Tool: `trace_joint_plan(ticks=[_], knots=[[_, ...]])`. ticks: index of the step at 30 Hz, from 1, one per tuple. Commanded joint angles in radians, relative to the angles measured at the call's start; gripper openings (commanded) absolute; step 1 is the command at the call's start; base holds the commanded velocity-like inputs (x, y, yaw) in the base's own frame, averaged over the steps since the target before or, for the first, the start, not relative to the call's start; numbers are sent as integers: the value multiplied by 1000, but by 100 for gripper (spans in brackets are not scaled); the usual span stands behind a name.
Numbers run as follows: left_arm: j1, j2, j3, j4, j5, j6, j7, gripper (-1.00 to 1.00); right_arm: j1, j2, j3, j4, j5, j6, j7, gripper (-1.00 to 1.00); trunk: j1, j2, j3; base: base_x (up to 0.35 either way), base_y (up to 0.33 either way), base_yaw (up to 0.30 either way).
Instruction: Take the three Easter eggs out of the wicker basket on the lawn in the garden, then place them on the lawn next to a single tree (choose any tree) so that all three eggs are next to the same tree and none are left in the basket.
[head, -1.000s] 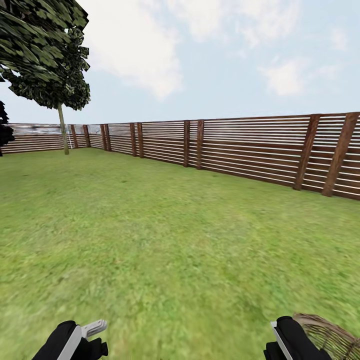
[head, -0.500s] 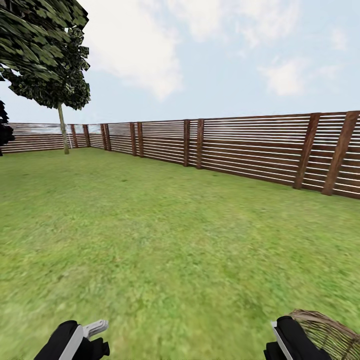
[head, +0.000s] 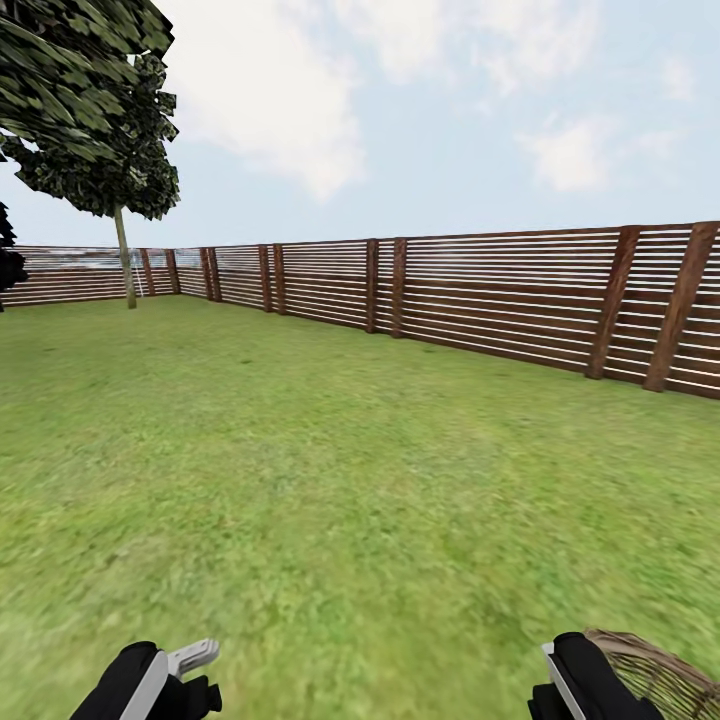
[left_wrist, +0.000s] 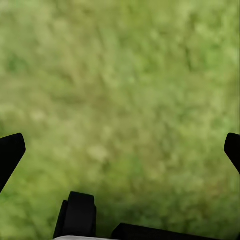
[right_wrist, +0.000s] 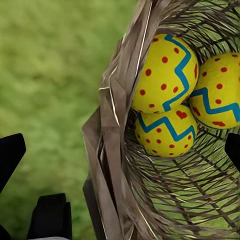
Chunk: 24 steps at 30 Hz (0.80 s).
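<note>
Both grippers hang low over the grass at the near edge of the head view. From the right wrist, the right gripper (right_wrist: 120, 150) has its fingers spread wide apart, with the braided rim of the wicker basket (right_wrist: 107, 150) running between them and nothing held. The left gripper (left_wrist: 120, 150) is spread as well, with bare lawn (left_wrist: 120, 90) beneath it.

All three Easter eggs (right_wrist: 162, 75) lie inside the basket, touching one another, so nothing has been taken out yet. From the head view the basket (head: 655, 675) sits on the grass just beside the right gripper, at the near right corner.

Over the last second almost nothing has shifted; the basket only wobbles a little in the frame, and the arms keep their places. I judge the robot has settled beside the basket and the first reach is next.

Ahead, the lawn lies open and flat right up to the slatted fence (head: 500, 295). The tree (head: 125, 255) stands well apart at the far left corner, by the fence, with an unobstructed run of grass leading to it.
</note>
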Motion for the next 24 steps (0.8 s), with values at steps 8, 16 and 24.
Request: trace_joint_plan(ticks=[8, 16, 24], knots=[[0, 0, 1, 0, 11, 4, 9, 100, 0, 3, 1, -1, 6, 4, 2, 100, 15, -29, -14, 0, 0, 0], [0, -1, 2, 0, 11, 4, 9, 100, -1, 4, 1, -1, 6, 3, 2, 100, 15, -29, -14, -49, 0, 0], [0, -2, 1, 1, 10, -14, 9, 100, -1, 4, 1, -1, 6, 3, 2, 100, 15, -29, -14, -160, 0, 0]])
